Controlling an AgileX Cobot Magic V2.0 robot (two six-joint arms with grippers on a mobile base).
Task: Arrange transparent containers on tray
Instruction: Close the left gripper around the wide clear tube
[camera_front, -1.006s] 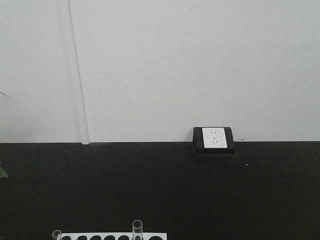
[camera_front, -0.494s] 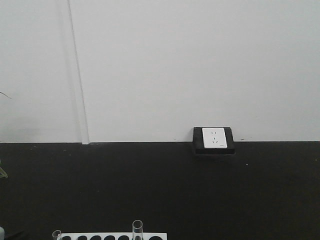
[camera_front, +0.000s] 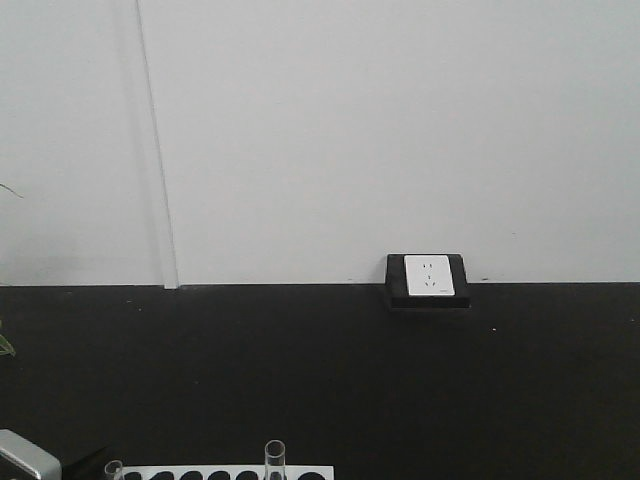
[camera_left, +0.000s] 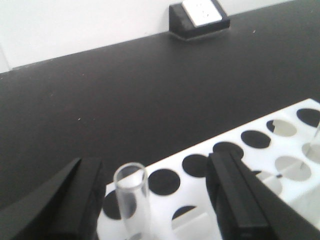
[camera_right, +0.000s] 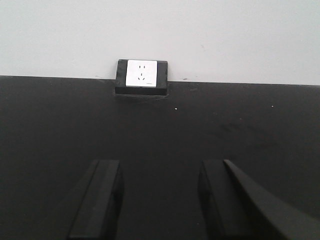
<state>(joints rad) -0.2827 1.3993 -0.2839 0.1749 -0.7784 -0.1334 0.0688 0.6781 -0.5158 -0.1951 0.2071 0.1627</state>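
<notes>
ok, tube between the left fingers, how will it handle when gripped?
The test tube looks like smooth clear glass: probably slippery and brittle, so grip gently. Tall, slim and upright in the rack, it may tilt if the left fingers nudge it.

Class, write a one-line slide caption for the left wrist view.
Open left pincer straddles a clear test tube standing in a white holed rack on the black table.

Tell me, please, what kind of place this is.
Probably a laboratory bench: a white rack holds glass test tubes on a black worktop, with a power socket at the white wall.
</notes>
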